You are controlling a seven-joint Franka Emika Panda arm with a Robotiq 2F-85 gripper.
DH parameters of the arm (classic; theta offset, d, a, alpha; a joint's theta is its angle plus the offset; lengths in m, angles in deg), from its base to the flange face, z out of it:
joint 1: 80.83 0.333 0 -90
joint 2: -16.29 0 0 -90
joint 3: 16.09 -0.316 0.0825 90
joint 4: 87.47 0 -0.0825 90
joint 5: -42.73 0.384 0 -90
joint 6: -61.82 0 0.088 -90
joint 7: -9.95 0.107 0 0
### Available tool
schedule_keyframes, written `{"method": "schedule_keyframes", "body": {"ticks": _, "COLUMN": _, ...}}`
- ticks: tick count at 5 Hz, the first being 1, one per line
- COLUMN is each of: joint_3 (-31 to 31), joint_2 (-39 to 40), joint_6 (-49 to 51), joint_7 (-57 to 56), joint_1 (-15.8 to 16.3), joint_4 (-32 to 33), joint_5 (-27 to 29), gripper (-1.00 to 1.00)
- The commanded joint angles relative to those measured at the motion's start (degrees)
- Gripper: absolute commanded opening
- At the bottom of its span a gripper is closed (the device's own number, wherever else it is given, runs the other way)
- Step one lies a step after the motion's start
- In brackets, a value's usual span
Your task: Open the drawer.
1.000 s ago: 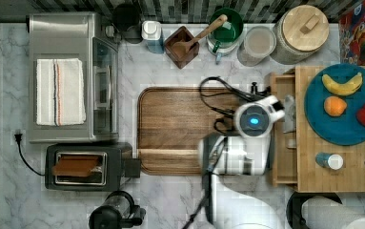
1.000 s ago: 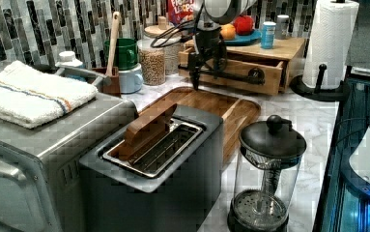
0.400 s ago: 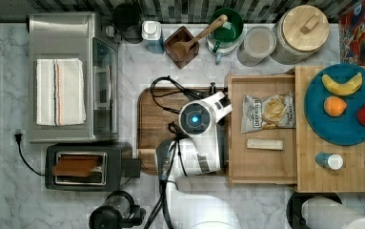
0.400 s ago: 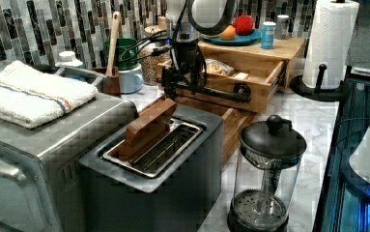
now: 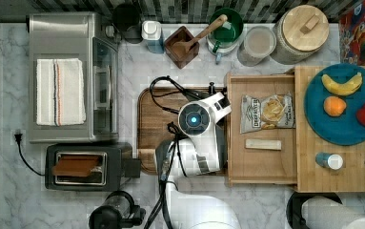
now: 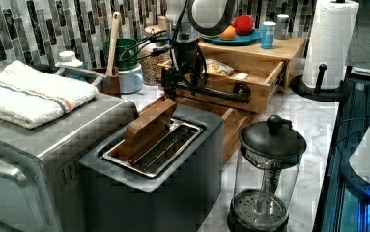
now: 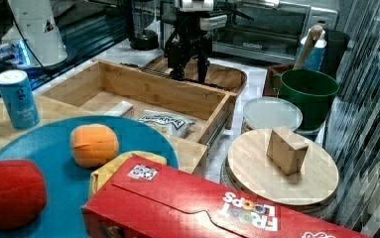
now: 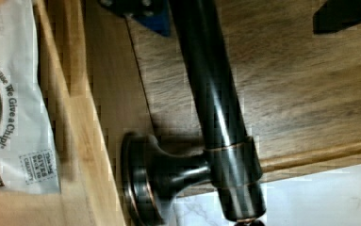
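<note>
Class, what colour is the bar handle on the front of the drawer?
The handle is glossy black with a faint bronze edge, clearest in the wrist view.

My arm (image 5: pixel 197 148) is white with rounded, glossy shells and dark grey bands at the joints. Above the gripper (image 6: pixel 182 79) I see a round cap on the wrist with a black ring and a glowing blue-white light (image 5: pixel 193 119) at its centre. Black cables (image 5: pixel 163 93) loop out beside the wrist and more run down along the links toward the broad white base (image 5: pixel 199 212). The gripper itself is black. Its fingers (image 8: pixel 140 14) carry blue pads.
</note>
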Motion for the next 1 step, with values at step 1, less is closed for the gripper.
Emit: {"method": "schedule_keyframes", "body": {"ticks": 1, "joint_3": -3.86, "joint_2": -1.27, "joint_6": -1.02, "joint_7": 2.42, "joint_1": 3.51, "joint_4": -1.38, "joint_5": 1.92, "gripper": 1.00}}
